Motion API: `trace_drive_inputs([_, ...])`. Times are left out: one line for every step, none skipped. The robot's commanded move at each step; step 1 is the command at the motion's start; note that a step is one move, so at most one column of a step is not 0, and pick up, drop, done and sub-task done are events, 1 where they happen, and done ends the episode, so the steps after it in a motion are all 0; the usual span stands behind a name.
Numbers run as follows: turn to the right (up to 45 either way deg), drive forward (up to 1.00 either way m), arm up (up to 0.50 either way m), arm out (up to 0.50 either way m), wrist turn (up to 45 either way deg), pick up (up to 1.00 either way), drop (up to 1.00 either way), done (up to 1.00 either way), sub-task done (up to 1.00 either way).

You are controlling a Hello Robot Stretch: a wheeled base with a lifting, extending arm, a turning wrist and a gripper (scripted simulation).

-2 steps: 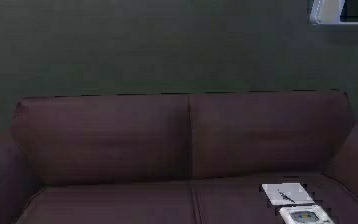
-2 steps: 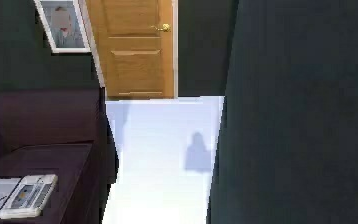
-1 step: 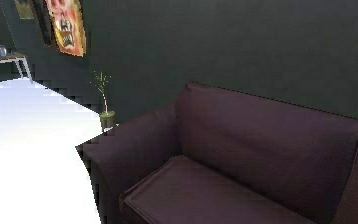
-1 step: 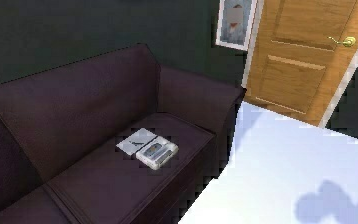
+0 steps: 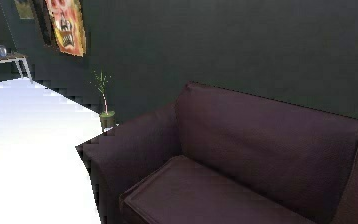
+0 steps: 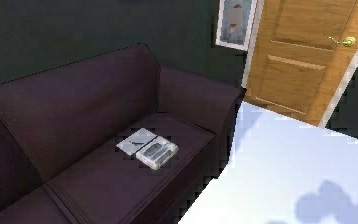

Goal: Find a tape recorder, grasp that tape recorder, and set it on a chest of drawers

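A small grey device [image 6: 160, 154], boxy with darker marks on its top, lies on the seat of a dark plum sofa [image 6: 82, 110]. By its shape it could be the tape recorder, though it is too small to be sure. It sits on the seat cushion nearest the sofa's armrest [image 6: 225, 105], towards the front edge, and it lies flat. Against its far side rests a flat white piece [image 6: 138, 143] with a dark mark on it. The two touch, and I cannot tell whether the white piece is a separate sheet or part of the device. How the robot's gripper stands I cannot tell. Past the armrest the pale floor [image 6: 287, 170] runs up to a wooden panelled door [image 6: 305, 55] with a brass handle [image 6: 342, 41]. Just beside the door frame a small framed picture [image 6: 234, 22] hangs on the dark green wall [image 6: 77, 30]. Looking ahead, the sofa's other end stands against that dark wall, its armrest towards the open floor. Just beyond that end a thin potted plant [image 5: 105, 103] stands on the floor close to the wall. Higher up and further along hangs a poster [image 5: 65, 25] in orange and red. Below it, well apart from the sofa, a light little table [image 5: 12, 62] carries a small bluish object [image 5: 0, 50].
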Motion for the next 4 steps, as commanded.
trace_drive_inputs([0.0,0.0,0.12,0.0,0.0,0.0,0.0,0.0,0.0])
trace_drive_inputs([0.0,0.0,0.0,0.48,0.0,0.0,0.0,0.0,0.0])
trace_drive_inputs([0.0,0.0,0.0,0.0,45.0,0.0,0.0,0.0,0.0])
trace_drive_inputs([0.0,0.0,0.0,0.0,45.0,0.0,0.0,0.0,0.0])
